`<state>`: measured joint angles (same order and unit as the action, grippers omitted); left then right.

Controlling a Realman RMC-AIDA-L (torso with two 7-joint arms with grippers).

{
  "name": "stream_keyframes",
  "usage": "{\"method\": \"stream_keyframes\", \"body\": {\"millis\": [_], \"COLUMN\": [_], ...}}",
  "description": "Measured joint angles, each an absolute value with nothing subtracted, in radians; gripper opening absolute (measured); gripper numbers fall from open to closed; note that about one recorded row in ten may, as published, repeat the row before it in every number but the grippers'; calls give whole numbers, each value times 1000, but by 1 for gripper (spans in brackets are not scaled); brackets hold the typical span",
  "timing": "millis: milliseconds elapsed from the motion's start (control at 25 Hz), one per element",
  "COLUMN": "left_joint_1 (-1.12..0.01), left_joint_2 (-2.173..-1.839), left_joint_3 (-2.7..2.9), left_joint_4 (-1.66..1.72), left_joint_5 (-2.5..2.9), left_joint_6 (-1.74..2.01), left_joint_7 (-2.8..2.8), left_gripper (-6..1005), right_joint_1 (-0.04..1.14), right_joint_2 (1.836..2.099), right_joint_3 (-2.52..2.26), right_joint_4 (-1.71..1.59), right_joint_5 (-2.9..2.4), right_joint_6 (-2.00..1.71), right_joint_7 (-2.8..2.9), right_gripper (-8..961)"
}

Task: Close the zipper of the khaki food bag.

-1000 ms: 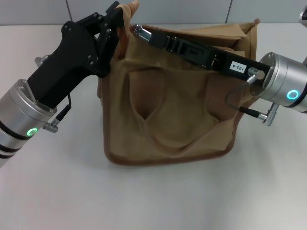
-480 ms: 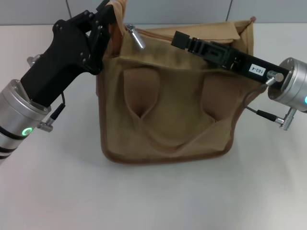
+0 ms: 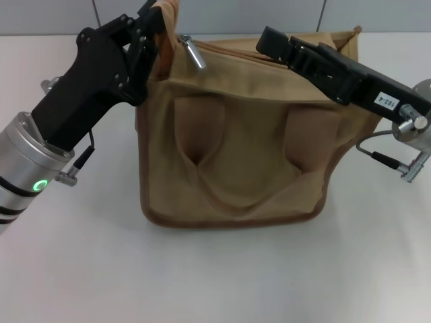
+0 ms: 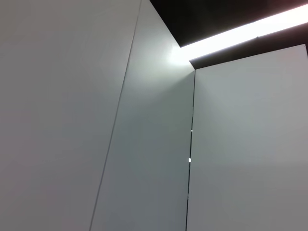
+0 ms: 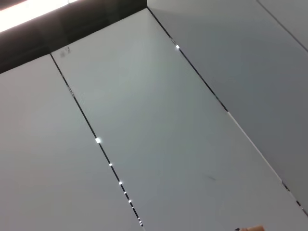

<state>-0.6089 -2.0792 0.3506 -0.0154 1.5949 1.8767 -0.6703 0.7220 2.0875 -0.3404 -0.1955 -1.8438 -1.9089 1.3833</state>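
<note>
The khaki food bag (image 3: 236,148) stands on the white table, its looped strap handle hanging down the front. The zipper (image 3: 232,48) runs along its top, and the silver pull tab (image 3: 192,52) hangs down at the left end. My left gripper (image 3: 160,15) is shut on the bag's top left corner fabric, right beside the pull tab. My right gripper (image 3: 267,39) hovers over the top of the bag, well to the right of the pull tab and not touching it. Both wrist views show wall panels and a ceiling light.
The white table (image 3: 222,276) extends in front of the bag and to both sides. A grey panelled wall (image 3: 269,13) stands close behind the bag. My right arm's cable and plug (image 3: 404,168) hang beside the bag's right edge.
My right gripper has left the pull tab and drawn back to the right along the bag's top. The pull tab stays at the left end. My left gripper has kept its hold, shifting slightly.
</note>
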Motion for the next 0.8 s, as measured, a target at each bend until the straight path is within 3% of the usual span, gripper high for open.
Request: {"method": "stream_keyframes", "body": {"millis": [280,480,800], "left_joint_1": [-630,-648,-654], "left_joint_2": [-2080,-2080,-2081], "left_joint_3": [348,351,354], "left_joint_4": [-38,-49,-53], "left_joint_5": [1596,1596,1595], "left_joint_6": [1881,1878,1871], "left_joint_7": [-670,-671,-671], "left_gripper": [78,79,80], "right_joint_1": [740,764,799], "right_joint_2": [2089,2090,2091], "right_joint_3": [-353,-362,-385], "right_joint_4": [-133,-89,-61], "right_joint_5": [-1849,-1851,-1851], "right_joint_6": [-1847,-1793,-1764], "right_joint_7": [1269,1224,1218], "right_gripper": [100,325,491]}}
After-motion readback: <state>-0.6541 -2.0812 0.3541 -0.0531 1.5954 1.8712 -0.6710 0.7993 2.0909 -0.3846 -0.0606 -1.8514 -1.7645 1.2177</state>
